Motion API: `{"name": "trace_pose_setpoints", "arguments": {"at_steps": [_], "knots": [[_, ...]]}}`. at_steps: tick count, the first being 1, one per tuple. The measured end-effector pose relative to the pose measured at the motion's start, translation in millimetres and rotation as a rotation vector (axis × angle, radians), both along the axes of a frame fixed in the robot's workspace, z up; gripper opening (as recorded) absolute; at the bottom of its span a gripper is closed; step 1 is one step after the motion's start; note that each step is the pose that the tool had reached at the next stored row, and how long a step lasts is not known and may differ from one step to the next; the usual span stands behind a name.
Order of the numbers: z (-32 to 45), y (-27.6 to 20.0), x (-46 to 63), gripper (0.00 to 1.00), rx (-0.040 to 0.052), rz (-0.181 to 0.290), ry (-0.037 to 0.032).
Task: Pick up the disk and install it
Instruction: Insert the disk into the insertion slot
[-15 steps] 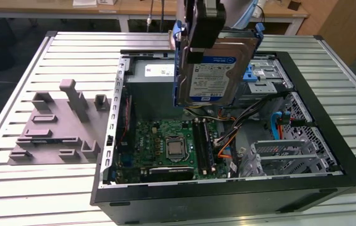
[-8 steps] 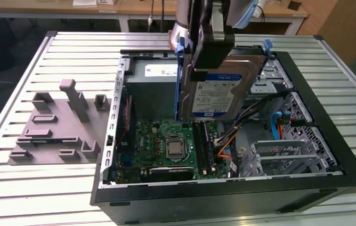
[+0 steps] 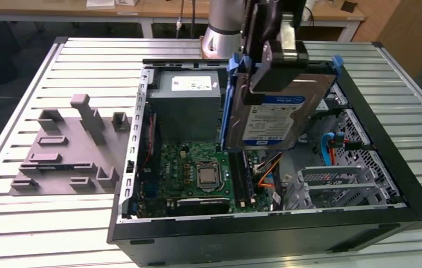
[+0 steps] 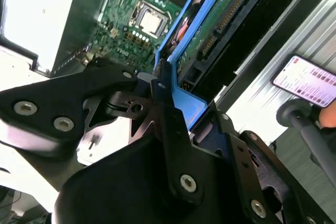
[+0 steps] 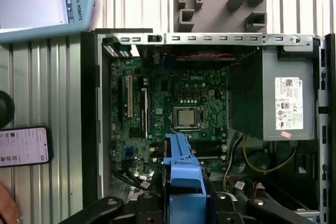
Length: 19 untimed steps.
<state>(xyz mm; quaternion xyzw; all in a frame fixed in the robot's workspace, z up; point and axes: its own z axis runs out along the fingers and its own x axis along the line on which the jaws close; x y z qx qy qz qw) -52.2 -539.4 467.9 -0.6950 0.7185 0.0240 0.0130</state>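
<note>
Above open computer case, gripper is holding disk steeply tilted, fingers clamping its blue carrier; grey power supply sitting at exterior view's left.

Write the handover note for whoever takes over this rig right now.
Claw: shut on the disk, gripping its upper edge.
Disk: in the air, held on edge over the open computer case, to the exterior view's right of the power supply.
Done: pickup.
Left: the disk is not yet seated in the case.
</note>
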Motion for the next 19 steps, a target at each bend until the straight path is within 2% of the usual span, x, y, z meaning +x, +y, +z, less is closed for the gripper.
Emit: {"name": "trace_pose_setpoints", "arguments": {"at_steps": [2,4,11,14,19], "knots": [[-0.6,-1.4,5.0,0.36,-0.0002,0.000,0.0005],[-1.3,-5.0,6.6,0.36,-0.0001,0.000,0.0004],[-4.3,-27.0,10.4,0.36,0.0000,0.000,0.0003],[-5.6,-30.1,20.3,0.36,0.0000,0.000,0.0004],[-7.9,-32.7,40.6,0.36,-0.0002,0.000,0.0005]]}}
